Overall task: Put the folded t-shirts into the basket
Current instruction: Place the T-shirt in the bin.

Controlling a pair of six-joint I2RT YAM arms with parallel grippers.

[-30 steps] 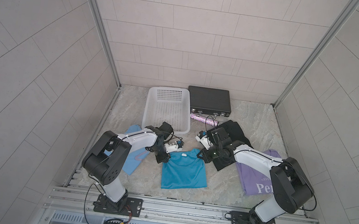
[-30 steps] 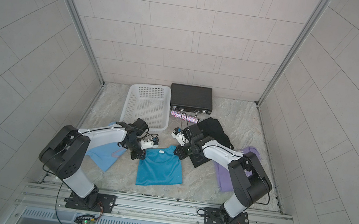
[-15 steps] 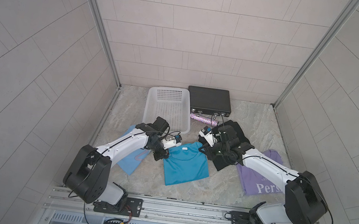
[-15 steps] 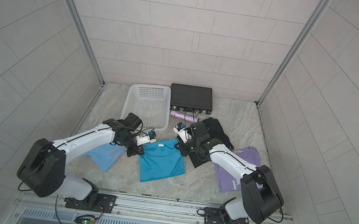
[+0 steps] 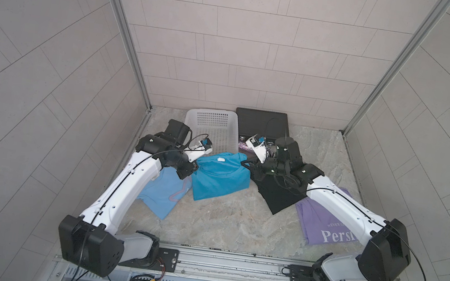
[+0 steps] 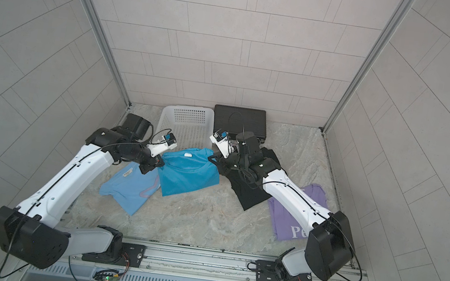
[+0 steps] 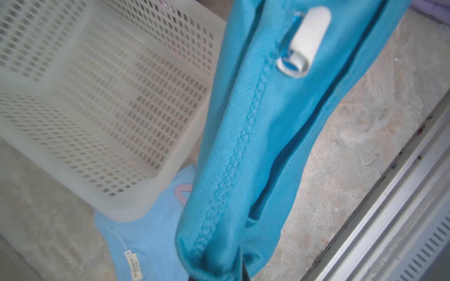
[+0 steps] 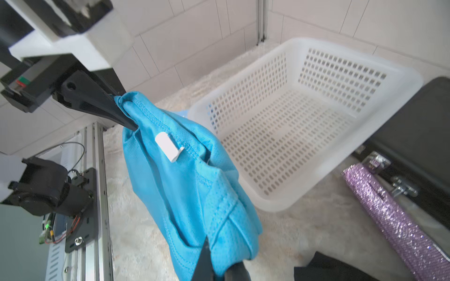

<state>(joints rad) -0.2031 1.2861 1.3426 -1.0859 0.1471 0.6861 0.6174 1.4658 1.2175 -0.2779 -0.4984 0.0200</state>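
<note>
Both pincers are pressed together on the teal t-shirt (image 5: pixel 221 181). The left pincer (image 5: pixel 189 169) pinches one end of its collar edge and the right pincer (image 5: pixel 245 164) the other, so the cloth hangs stretched between them, with the white neck tag (image 5: pixel 221 160) facing up. The lifted edge sits just in front of the near rim of the basket (image 5: pixel 211 120), which stands at the back edge of the worktop (image 5: pixel 235 226), left of the middle. A black briefcase (image 5: pixel 261 121) lies beside the basket along that edge, with a glittery purple roll (image 8: pixel 389 219) in front of it. The light blue t-shirt (image 5: pixel 162 195) lies flat toward the left edge, partly under the left arm. The black t-shirt (image 5: pixel 278 198) lies under the right arm and is next to the lavender t-shirt (image 5: pixel 322 225) near the right edge.
</note>
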